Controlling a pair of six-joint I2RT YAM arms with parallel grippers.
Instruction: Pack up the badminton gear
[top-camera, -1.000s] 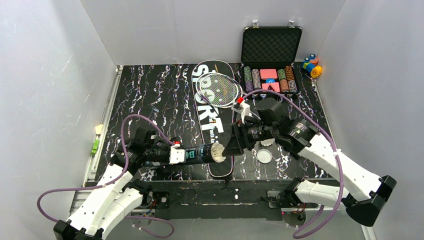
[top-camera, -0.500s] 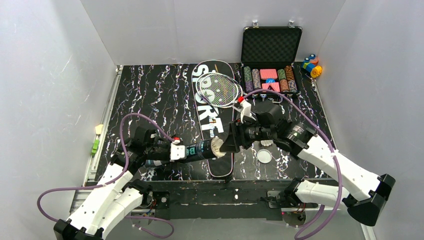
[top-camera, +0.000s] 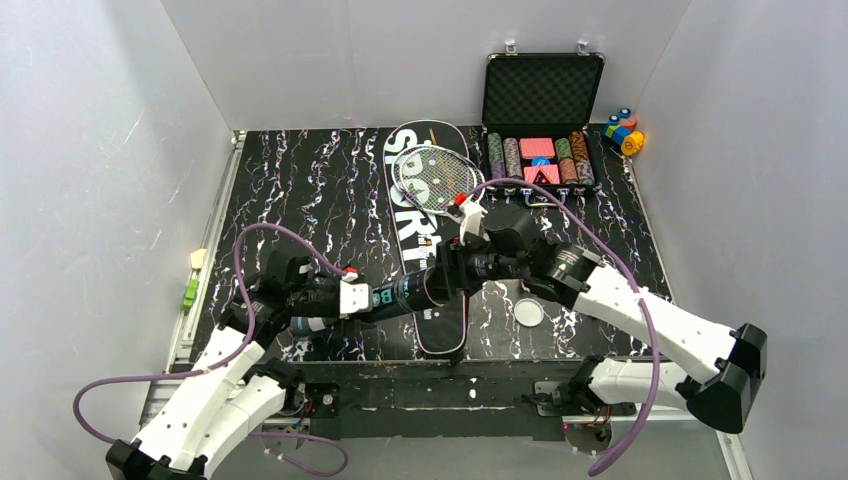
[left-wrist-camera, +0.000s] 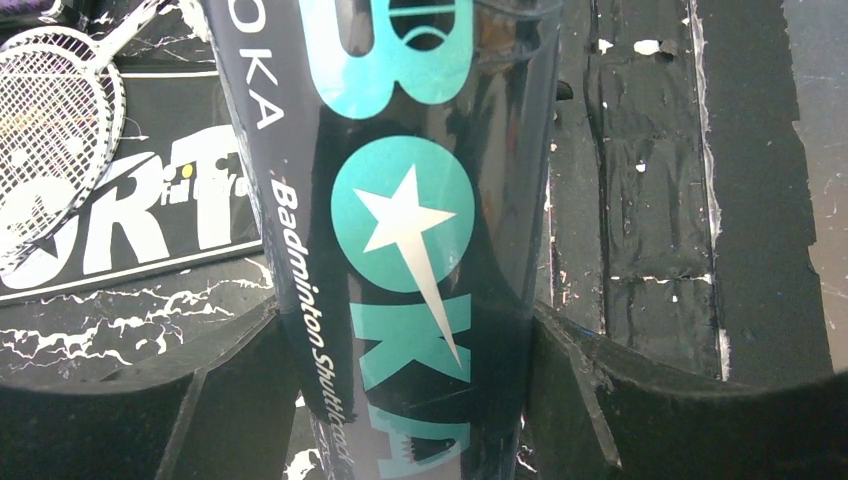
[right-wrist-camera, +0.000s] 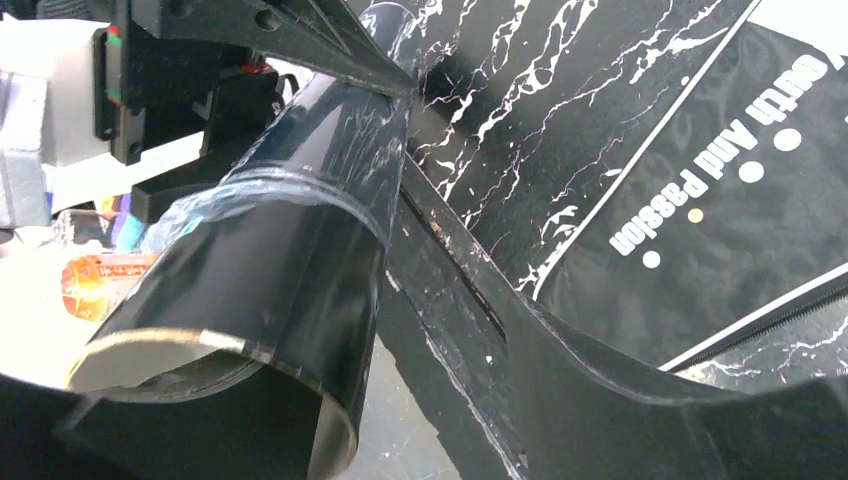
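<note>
1 second on, the right jaws, spread wide, have slid over the mouth of the tube that the left jaws clamp tilted, mouth end up, above the near end of the bag, hiding the shuttlecock seen there, so it is probably pushed inside.

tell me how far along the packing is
Done: nothing fully packed that I can see. In hand: left gripper holds the tube, right gripper at its open mouth; its contents don't show. To do: lid lies on the table, rackets lie on top of the bag, not inside.
</note>
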